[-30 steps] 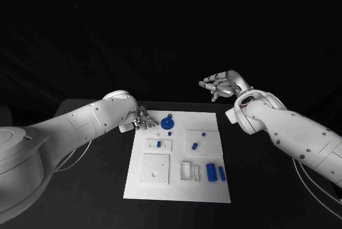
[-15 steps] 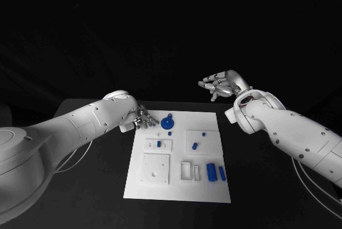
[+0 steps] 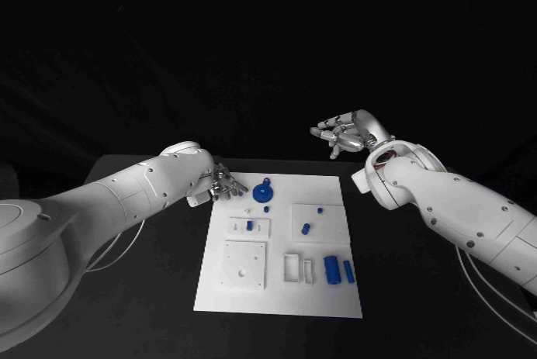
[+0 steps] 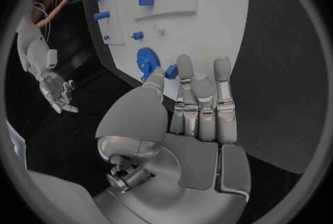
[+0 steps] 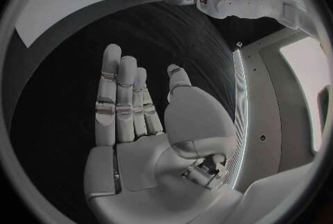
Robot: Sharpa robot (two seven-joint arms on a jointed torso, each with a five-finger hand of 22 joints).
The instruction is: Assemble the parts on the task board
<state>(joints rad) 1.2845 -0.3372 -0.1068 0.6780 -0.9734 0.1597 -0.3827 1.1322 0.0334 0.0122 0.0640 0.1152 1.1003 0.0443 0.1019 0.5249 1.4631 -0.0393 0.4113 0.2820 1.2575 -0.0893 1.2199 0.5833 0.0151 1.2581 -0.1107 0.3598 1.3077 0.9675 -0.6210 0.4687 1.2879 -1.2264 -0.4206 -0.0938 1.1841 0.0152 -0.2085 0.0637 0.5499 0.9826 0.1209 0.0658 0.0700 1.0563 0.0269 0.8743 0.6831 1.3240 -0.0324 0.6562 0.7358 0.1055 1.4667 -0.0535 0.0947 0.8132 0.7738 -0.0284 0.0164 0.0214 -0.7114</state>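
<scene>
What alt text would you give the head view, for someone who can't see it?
Two white robot arms reach over a black table toward a white task board scattered with small blue parts. The left hand hovers beside a blue gear at the board's far edge; the right hand hangs open behind it.

The left hand [image 3: 225,185] has crept slightly away from the blue gear [image 3: 262,192] at the board's [image 3: 336,297] far left corner; its fingers stay extended. The gear itself has not shifted.
</scene>
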